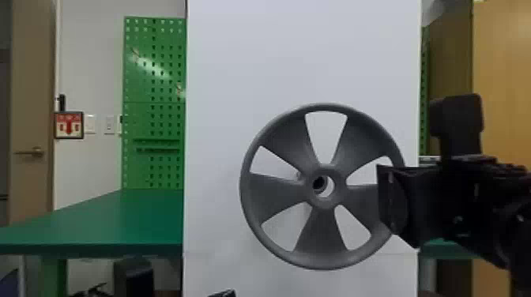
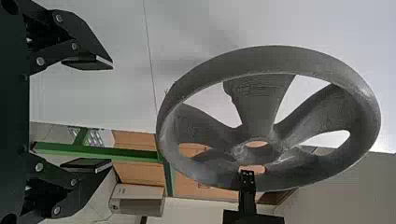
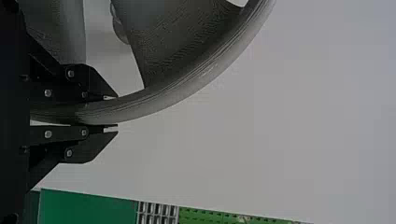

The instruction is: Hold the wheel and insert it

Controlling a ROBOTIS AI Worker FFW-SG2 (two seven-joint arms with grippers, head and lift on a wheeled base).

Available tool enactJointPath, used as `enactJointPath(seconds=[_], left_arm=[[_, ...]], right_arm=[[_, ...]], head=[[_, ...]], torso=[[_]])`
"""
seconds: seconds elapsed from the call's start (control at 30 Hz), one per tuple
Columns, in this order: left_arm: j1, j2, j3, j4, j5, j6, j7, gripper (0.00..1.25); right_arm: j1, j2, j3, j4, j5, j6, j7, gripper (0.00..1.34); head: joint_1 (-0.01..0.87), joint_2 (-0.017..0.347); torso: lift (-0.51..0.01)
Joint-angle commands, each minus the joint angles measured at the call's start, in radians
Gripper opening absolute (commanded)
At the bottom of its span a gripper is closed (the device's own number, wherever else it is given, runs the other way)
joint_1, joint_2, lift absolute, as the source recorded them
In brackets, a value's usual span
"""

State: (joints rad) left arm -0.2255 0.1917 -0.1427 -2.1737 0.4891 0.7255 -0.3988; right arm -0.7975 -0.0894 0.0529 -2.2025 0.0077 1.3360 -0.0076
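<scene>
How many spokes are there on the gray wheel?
5. In the head view, the wheel has spokes at upper left, upper right, left, bottom and right; the right gripper partly hides the last one.

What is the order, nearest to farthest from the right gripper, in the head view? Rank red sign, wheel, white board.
1. Wheel: rim between the right gripper's fingers.
2. White board: behind the wheel.
3. Red sign: far left, on the wall.
</scene>
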Motion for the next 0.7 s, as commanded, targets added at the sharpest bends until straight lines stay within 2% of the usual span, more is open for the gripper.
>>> enactJointPath(seconds=[0.0,0.67], left_arm=[[-0.002,0.0,-0.002,0.0,0.0,0.0,0.0,0.75],[-0.003,0.0,-0.005,-0.002,-0.004,0.006,0.0,0.75]], right_arm=[[0.0,0.005,0.01,0.006,0.003,-0.012,0.0,0.32],[-0.008,0.005,0.018,0.017,0.006,-0.012,0.0,0.32]], head=[[0.0,0.015],[0.0,0.015]], torso=[[-0.491],[-0.491]])
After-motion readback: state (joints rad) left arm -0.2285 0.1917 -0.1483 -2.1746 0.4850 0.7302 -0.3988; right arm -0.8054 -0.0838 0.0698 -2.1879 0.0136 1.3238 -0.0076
